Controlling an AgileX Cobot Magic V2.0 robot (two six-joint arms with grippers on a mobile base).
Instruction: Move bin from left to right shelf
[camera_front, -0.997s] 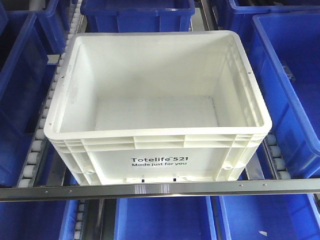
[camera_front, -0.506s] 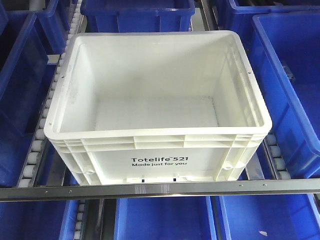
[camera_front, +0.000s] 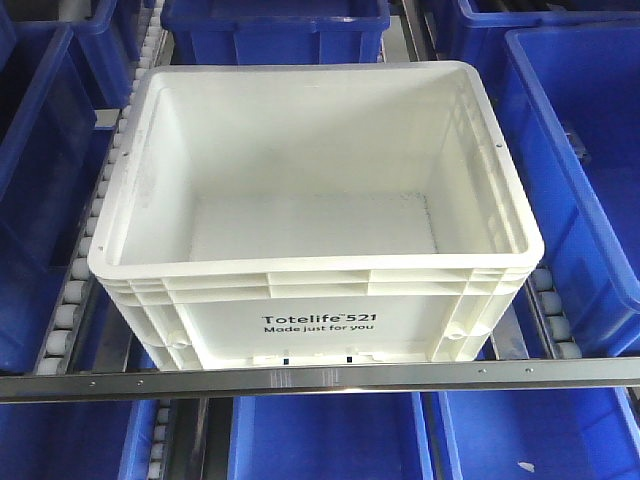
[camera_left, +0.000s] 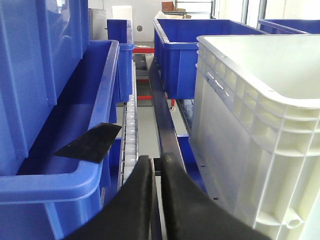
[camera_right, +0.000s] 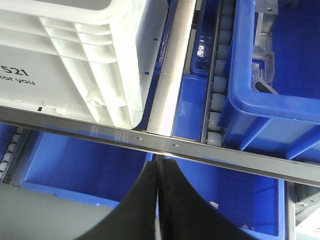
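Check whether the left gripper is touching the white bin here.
Apart. The left wrist view shows the left gripper, fingers nearly together, over the rail beside the white bin, with open space between them.

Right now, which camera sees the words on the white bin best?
The front-facing view: it shows the bin from above and in front, with the whole print readable. The right wrist view catches only a corner with "521" and a few cut-off letters. The left wrist view shows just the bin's ribbed side, no words.

The white bin (camera_front: 315, 200) carries black print on its front wall, low in the frame centre: "Totelife 521" above "Made just for you". The right wrist view, upper left, shows only "521" and "or you".
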